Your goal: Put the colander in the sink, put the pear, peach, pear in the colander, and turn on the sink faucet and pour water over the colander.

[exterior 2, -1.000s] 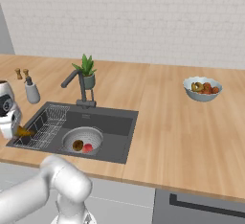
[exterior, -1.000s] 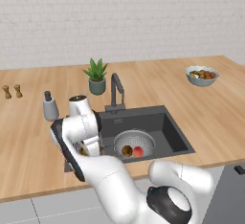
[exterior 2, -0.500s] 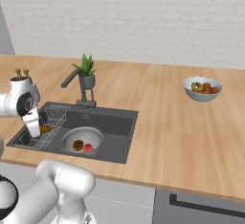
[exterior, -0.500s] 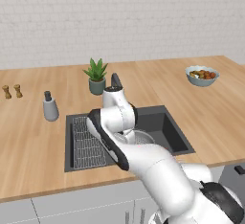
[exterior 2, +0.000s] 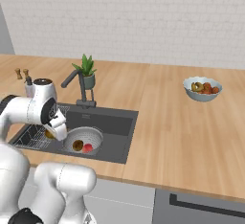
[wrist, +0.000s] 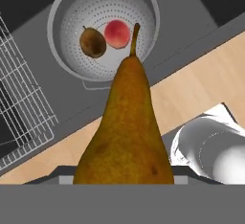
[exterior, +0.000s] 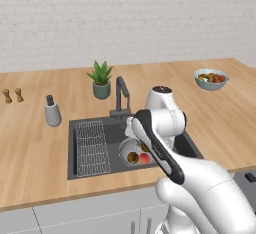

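Observation:
My gripper [exterior 2: 51, 133] is shut on a brown pear [wrist: 127, 122], which hangs stem-down over the sink's [exterior: 117, 128] front edge, just left of the colander [exterior 2: 92, 132] in the right base view. The fingertips show on either side of the fruit in the hand view. The perforated silvery colander [wrist: 72, 7] rests in the dark sink [exterior 2: 117, 122] and holds a second pear [wrist: 92, 42] and a red-pink peach [wrist: 117, 33] side by side. In the left base view my arm covers part of the colander [exterior: 126, 148]. The dark faucet [exterior: 120, 93] stands behind the basin; no water shows.
A flat wire rack [exterior: 92, 148] lies in the sink's left half. A potted plant [exterior: 101, 79] and a grey dispenser bottle [exterior: 51, 112] stand behind the sink. A pale-blue bowl of fruit [exterior 2: 202, 89] sits far right. Two small shakers [exterior: 12, 95] are far left.
My arm has swung from the left side of the sink, over the wire rack, toward the colander, carrying the pear with it. The fruit in the colander has not moved.

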